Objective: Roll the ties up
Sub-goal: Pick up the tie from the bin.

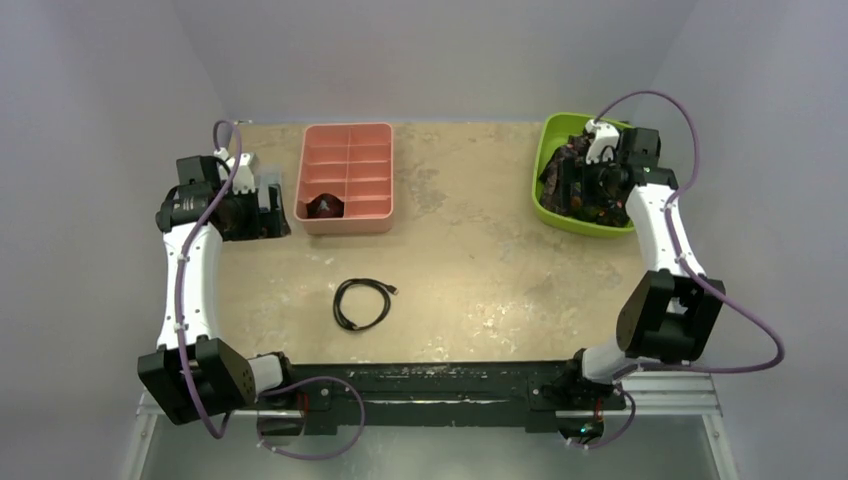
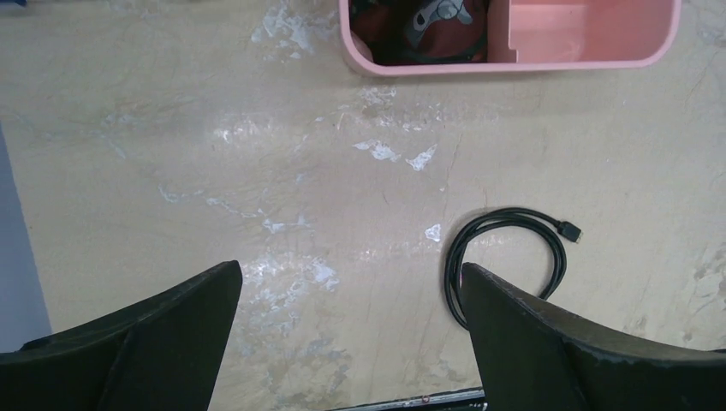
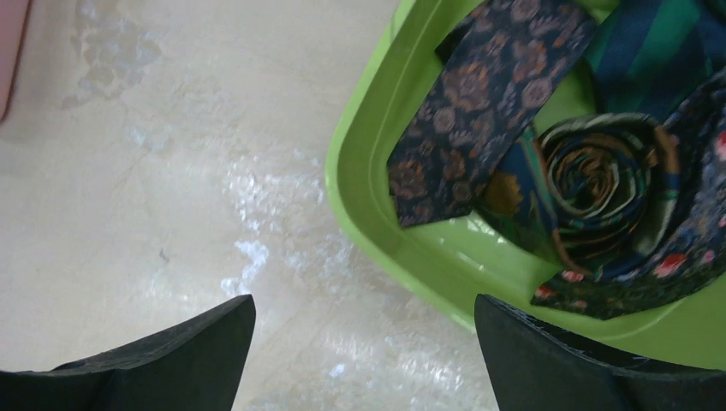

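Several ties lie heaped in a green bin (image 1: 548, 140) at the back right. The right wrist view shows a dark floral tie (image 3: 479, 111), a multicolour coiled tie (image 3: 599, 175) and a teal striped tie (image 3: 659, 60) inside the green bin (image 3: 360, 188). One dark rolled tie (image 1: 326, 206) sits in the near-left compartment of the pink tray (image 1: 347, 140); the left wrist view catches that rolled tie (image 2: 428, 30) at its top edge. My right gripper (image 3: 364, 304) hangs open over the bin's near rim, holding nothing. My left gripper (image 2: 351, 274) stands open above bare table, left of the tray.
A thin black cable loop (image 1: 361, 303) lies on the table centre-front, close beside my left gripper's right finger in the left wrist view, where the cable (image 2: 514, 248) curls. The pink tray (image 2: 599, 51) has several compartments. Grey walls enclose the table on three sides.
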Motion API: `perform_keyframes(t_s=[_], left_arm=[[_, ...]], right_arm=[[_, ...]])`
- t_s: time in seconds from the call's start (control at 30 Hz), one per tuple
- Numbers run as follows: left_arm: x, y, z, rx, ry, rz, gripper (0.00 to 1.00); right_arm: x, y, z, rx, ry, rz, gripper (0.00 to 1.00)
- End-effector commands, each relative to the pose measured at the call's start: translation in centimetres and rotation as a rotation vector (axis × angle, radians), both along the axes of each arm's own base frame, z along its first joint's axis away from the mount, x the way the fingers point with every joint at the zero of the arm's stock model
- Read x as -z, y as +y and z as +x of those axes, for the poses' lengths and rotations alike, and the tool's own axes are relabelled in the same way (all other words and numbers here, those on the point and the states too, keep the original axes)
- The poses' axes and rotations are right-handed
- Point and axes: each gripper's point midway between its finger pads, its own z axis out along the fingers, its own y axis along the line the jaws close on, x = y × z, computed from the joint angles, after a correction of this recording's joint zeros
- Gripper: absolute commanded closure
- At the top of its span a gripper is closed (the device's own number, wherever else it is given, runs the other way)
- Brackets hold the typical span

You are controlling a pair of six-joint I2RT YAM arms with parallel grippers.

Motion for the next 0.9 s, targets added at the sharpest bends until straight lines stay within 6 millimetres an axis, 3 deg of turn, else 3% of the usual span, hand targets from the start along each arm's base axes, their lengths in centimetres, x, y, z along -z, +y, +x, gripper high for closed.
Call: perform_keyframes(t_s=[0.0,0.1,0.13,0.2,0.3,0.33,0.5,0.7,0.83,0.87], left_arm=[[-3.9,0.2,2.3,0.005,-0.108,0.013,0.00],[-4.5,-0.1,3.1,0.018,-0.097,-0.016,0.00],[-4.7,-0.3,3.2,0.023,-0.094,-0.027,0.00],[-5.2,-0.4,3.3,0.029,-0.099,-0.031,0.00],[-5.7,0.2,3.4,0.026,-0.104,0.002,0.00],[-5.9,0.4,3.3,0.021,-0.105,0.016,0.00],[-6.8,1.2,2.7,0.007,-0.101,0.071,0.00],[-6.7,1.7,1.8,-0.004,-0.076,0.103,0.00],[-6.9,1.8,1.2,-0.003,-0.062,0.116,0.00],[-7.0,2.0,1.2,-0.005,-0.060,0.125,0.00]], right_arm=[[-3.8,-2.7,5.2,0.120,-0.087,0.020,0.01],[-4.7,-4.0,9.4,0.159,-0.105,0.039,0.01],[-5.9,-4.4,11.0,0.174,-0.139,0.041,0.02],[-5.7,-5.4,13.6,0.225,-0.150,0.042,0.06],[-4.0,-6.1,16.7,0.290,-0.149,0.029,0.07],[-2.5,-6.3,17.5,0.313,-0.128,0.023,0.07],[1.9,-6.0,20.0,0.358,-0.075,0.040,0.07],[6.9,-4.2,21.5,0.327,-0.014,0.035,0.09],[8.6,-3.3,22.7,0.315,-0.010,0.047,0.24],[8.8,-3.3,23.0,0.312,-0.011,0.047,0.36]])
